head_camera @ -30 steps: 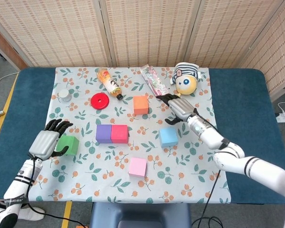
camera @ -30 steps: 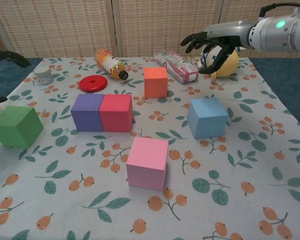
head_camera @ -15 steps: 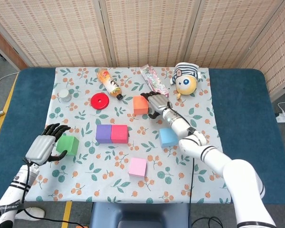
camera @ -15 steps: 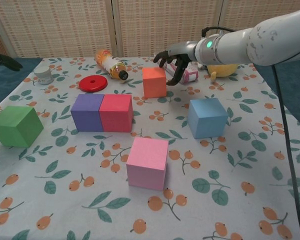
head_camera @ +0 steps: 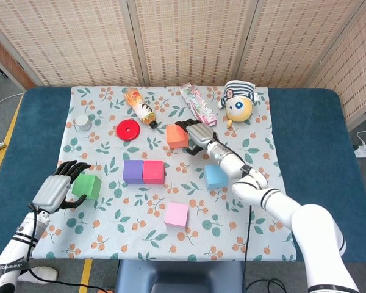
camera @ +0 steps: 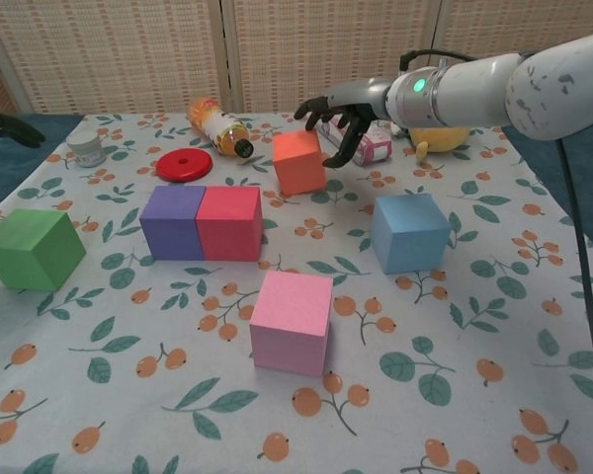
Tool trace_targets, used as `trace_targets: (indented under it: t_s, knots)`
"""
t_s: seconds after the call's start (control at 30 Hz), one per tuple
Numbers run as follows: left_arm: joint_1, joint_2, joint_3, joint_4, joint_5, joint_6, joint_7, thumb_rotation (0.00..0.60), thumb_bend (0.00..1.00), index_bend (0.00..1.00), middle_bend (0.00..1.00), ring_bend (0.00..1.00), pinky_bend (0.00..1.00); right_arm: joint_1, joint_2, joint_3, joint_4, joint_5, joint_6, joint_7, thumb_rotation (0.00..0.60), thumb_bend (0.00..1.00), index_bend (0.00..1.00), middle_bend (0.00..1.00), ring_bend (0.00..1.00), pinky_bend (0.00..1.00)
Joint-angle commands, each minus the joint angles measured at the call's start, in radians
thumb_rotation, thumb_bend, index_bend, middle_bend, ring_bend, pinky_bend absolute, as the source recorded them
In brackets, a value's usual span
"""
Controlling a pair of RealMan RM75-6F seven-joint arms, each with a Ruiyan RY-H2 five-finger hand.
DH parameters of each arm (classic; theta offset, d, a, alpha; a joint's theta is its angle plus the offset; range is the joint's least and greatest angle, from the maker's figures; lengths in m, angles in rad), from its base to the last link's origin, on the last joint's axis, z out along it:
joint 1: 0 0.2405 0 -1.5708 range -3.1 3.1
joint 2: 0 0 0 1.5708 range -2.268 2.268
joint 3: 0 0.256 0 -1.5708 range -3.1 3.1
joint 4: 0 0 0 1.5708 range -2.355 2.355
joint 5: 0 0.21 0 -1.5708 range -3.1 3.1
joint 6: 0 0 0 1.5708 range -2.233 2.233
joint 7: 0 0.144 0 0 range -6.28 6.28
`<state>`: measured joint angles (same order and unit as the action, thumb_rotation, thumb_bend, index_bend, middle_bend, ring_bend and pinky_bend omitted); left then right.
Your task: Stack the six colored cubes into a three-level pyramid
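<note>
The right robot hand (camera: pixel 338 117) is touching the orange cube (camera: pixel 298 162), fingers against its top and far side; the cube is sitting tilted behind the red cube (camera: pixel 229 223). Touched so near the top edge, it could be slipping or tipping toward the bottle (camera: pixel 217 125). The left robot hand (head_camera: pixel 55 189) is hovering released, just left of the green cube (head_camera: pixel 86 186).

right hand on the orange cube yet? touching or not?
Touching. In the chest view the right hand has its fingers against the orange cube, which sits tilted; the head view agrees.
</note>
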<state>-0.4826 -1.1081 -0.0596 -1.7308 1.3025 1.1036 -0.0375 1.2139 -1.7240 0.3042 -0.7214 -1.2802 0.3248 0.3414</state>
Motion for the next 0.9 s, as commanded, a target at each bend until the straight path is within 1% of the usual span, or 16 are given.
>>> trace_targets:
  t_s: [0.03, 0.13, 0.2, 0.33, 0.43, 0.53, 0.67, 0.77, 0.9]
  knots:
    - [0.002, 0.0, 0.0, 0.002, 0.002, -0.003, -0.003, 0.6, 0.35, 0.15, 0.12, 0.01, 0.07, -0.006, 0.013, -0.016, -0.015, -0.021, 0.003, 0.015, 0.6, 0.0, 0.01, 0.1, 0.0, 0.1]
    - [0.003, 0.0, -0.001, 0.003, 0.01, -0.007, -0.007, 0.6, 0.36, 0.15, 0.12, 0.01, 0.07, -0.027, 0.054, -0.029, -0.08, -0.039, 0.017, 0.034, 0.6, 0.0, 0.01, 0.1, 0.0, 0.1]
    - [0.002, 0.0, -0.002, 0.003, 0.015, -0.009, -0.007, 0.6, 0.35, 0.15, 0.12, 0.01, 0.07, -0.048, 0.096, -0.043, -0.146, -0.054, 0.031, 0.04, 0.6, 0.0, 0.01, 0.1, 0.0, 0.1]
    - [0.001, -0.002, -0.006, 0.001, 0.027, -0.011, -0.011, 0.6, 0.35, 0.15, 0.12, 0.01, 0.07, -0.097, 0.194, -0.075, -0.297, -0.077, 0.068, 0.033, 0.6, 0.0, 0.01, 0.1, 0.0, 0.1]
    - [-0.003, -0.004, -0.008, -0.001, 0.033, -0.017, -0.009, 0.6, 0.35, 0.15, 0.12, 0.01, 0.07, -0.139, 0.287, -0.104, -0.436, -0.086, 0.094, 0.013, 0.6, 0.0, 0.0, 0.1, 0.0, 0.1]
    - [-0.005, -0.006, -0.01, -0.003, 0.039, -0.018, -0.005, 0.6, 0.35, 0.15, 0.12, 0.01, 0.07, -0.175, 0.364, -0.125, -0.542, -0.086, 0.121, -0.012, 0.6, 0.0, 0.0, 0.1, 0.0, 0.1]
    - [-0.004, -0.005, -0.013, -0.01, 0.048, -0.015, -0.003, 0.6, 0.35, 0.15, 0.12, 0.01, 0.07, -0.234, 0.455, -0.135, -0.672, -0.078, 0.203, -0.039, 0.6, 0.0, 0.0, 0.1, 0.0, 0.1]
    - [-0.001, -0.001, -0.014, -0.019, 0.056, -0.008, 0.001, 0.6, 0.35, 0.15, 0.12, 0.01, 0.07, -0.257, 0.484, -0.128, -0.713, -0.066, 0.25, -0.051, 0.6, 0.0, 0.01, 0.1, 0.0, 0.1]
    - [0.006, 0.007, -0.015, -0.033, 0.066, 0.007, 0.003, 0.6, 0.35, 0.15, 0.12, 0.01, 0.07, -0.251, 0.476, -0.111, -0.704, -0.023, 0.254, -0.071, 0.6, 0.0, 0.0, 0.1, 0.0, 0.1]
